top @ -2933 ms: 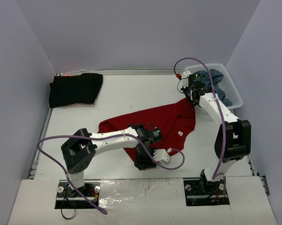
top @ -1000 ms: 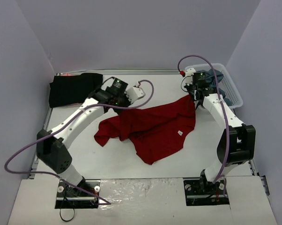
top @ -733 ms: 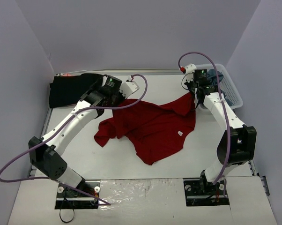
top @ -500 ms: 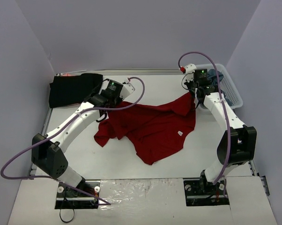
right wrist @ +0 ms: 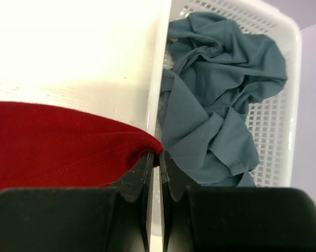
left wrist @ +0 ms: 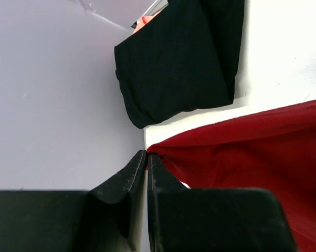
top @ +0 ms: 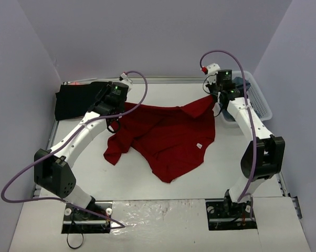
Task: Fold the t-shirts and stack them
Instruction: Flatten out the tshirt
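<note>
My left claw [left wrist: 146, 153] is pinched tight on one edge of the red shirt [top: 168, 134]. My right claw [right wrist: 154, 153] is pinched tight on another edge. From above, the red shirt's top edge stretches between my two claws across the upper middle of the picture. The rest of it lies crumpled on the table [top: 111, 181], with a bunched bit at the middle left.

The black shirt [top: 76, 100] lies folded in the upper left, near my left claw. The blue-grey shirts [right wrist: 221, 89] are piled in the white basket [right wrist: 290, 105] in the upper right, just beside my right claw.

I think a few things could go wrong. Each claw holds only a thin bit of cloth, so a hard pull could make the shirt slip out. The bunched part could stay tucked under, and then the shirt would not lie flat. My right claw could bump the basket. The red shirt could also land on the black one.
</note>
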Tool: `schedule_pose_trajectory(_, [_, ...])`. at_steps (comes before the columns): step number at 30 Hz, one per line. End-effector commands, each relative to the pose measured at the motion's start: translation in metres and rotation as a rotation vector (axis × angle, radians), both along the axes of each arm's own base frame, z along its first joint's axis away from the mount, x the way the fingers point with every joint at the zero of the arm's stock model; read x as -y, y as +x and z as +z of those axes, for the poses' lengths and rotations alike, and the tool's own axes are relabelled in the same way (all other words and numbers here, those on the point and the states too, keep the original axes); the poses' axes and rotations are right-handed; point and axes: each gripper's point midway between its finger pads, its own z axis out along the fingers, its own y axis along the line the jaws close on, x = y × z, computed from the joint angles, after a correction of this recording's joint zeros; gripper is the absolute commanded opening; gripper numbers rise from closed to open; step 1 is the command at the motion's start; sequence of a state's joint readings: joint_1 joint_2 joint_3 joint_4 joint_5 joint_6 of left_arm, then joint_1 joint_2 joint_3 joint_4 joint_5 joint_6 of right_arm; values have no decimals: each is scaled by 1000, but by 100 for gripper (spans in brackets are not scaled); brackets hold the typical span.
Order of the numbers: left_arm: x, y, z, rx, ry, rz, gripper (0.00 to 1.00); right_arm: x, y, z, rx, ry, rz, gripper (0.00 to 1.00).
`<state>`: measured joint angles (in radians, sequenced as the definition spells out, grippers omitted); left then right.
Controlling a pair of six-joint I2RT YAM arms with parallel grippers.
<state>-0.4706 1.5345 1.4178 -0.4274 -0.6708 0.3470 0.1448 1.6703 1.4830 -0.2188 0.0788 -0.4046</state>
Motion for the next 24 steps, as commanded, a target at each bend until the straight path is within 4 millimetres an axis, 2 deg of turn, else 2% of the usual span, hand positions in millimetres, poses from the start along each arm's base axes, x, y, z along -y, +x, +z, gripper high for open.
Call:
schedule_pose_trajectory(1, [-14, 2, 19, 73, 34, 69, 2, 0, 11, 3, 11, 4, -19, 0])
schedule_pose_trajectory(8, [-6, 5, 16, 36, 10, 16, 2, -11, 24, 13, 35, 36, 23, 0])
schedule_pose_trajectory(10, [-4, 6, 10, 20, 3, 7, 2, -15, 31, 7, 24, 37, 31, 0])
schedule_pose_trajectory(11, [-3, 5, 10, 19, -2, 6, 2, -21, 36, 13, 39, 41, 41, 0])
schedule_pose_trajectory(12, [0, 5, 4, 2, -7, -11, 3, -25, 41, 3, 17, 39, 53, 0])
schedule_pose_trajectory(14, [0, 3, 0, -8, -16, -18, 2, -37, 50, 5, 25, 38, 76, 0])
schedule_pose_trajectory(15, [2, 2, -6, -21, -17, -26, 2, -43, 55, -7, 2, 40, 87, 0])
schedule_pose_trajectory(22, [3, 0, -33, -79, -3, -41, 2, -76, 90, -45, -40, 49, 130, 0])
schedule_pose_trajectory(23, [4, 0, -34, -79, -2, -41, 2, -82, 94, -62, -66, 47, 141, 0])
schedule_pose_trajectory(24, [4, 1, -36, -83, 0, -41, 2, -90, 100, -60, -57, 67, 165, 0])
